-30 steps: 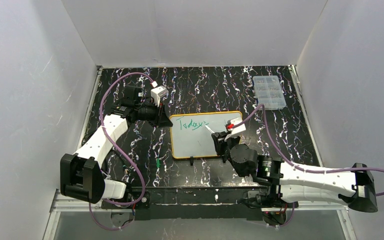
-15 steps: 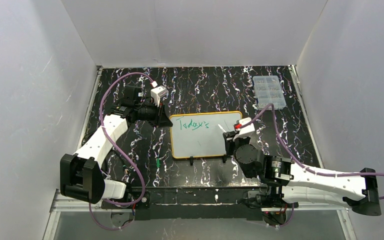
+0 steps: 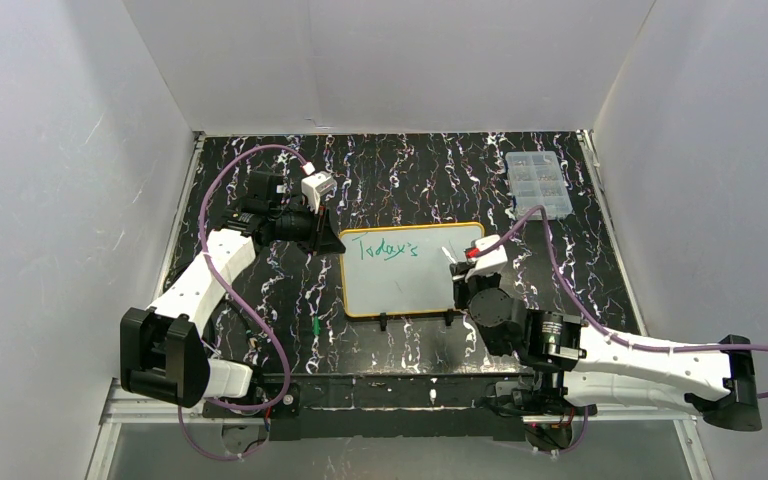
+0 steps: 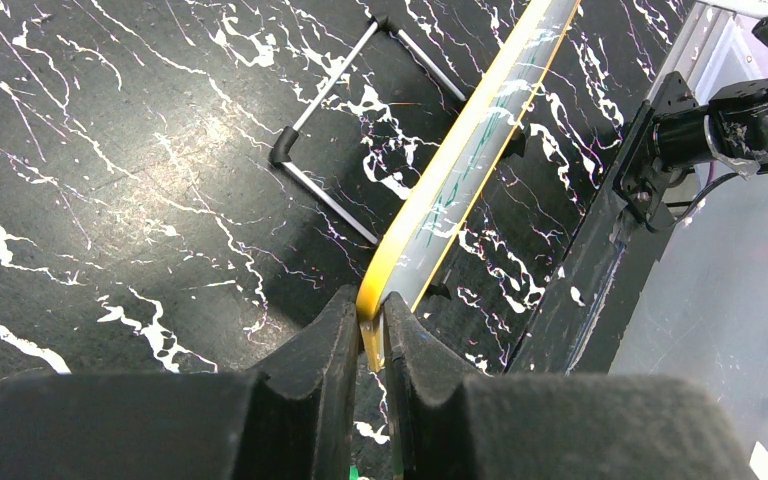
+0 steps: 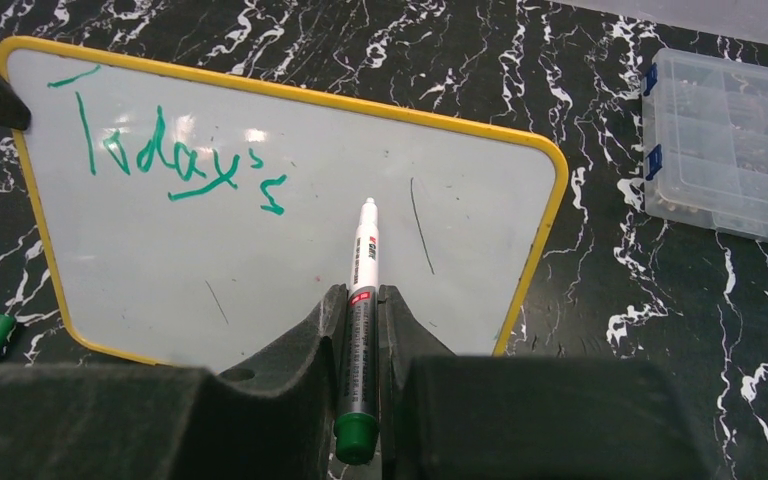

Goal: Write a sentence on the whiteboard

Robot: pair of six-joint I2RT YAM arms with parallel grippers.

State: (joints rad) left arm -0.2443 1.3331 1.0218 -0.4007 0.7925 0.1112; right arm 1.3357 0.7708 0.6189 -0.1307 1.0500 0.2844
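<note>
The whiteboard (image 3: pixel 400 285) with a yellow frame stands on two black clip feet mid-table, with "Today's" in green at its upper left (image 5: pixel 170 165). My left gripper (image 3: pixel 332 243) is shut on the board's left top corner; the left wrist view shows the frame edge (image 4: pixel 430 215) pinched between the fingers (image 4: pixel 372 325). My right gripper (image 3: pixel 457 268) is shut on a green marker (image 5: pixel 362 290), whose tip points at the board's middle right. I cannot tell if the tip touches the board.
A clear compartmented plastic box (image 3: pixel 538 183) lies at the back right, also in the right wrist view (image 5: pixel 725 145). A green marker cap (image 3: pixel 316 326) lies on the black marbled table left of the board's front. White walls enclose the table.
The right gripper with the marker moved right along the board, from the end of "Today" to the board's right part; an apostrophe and "s" now follow the word. The left arm stayed still.
</note>
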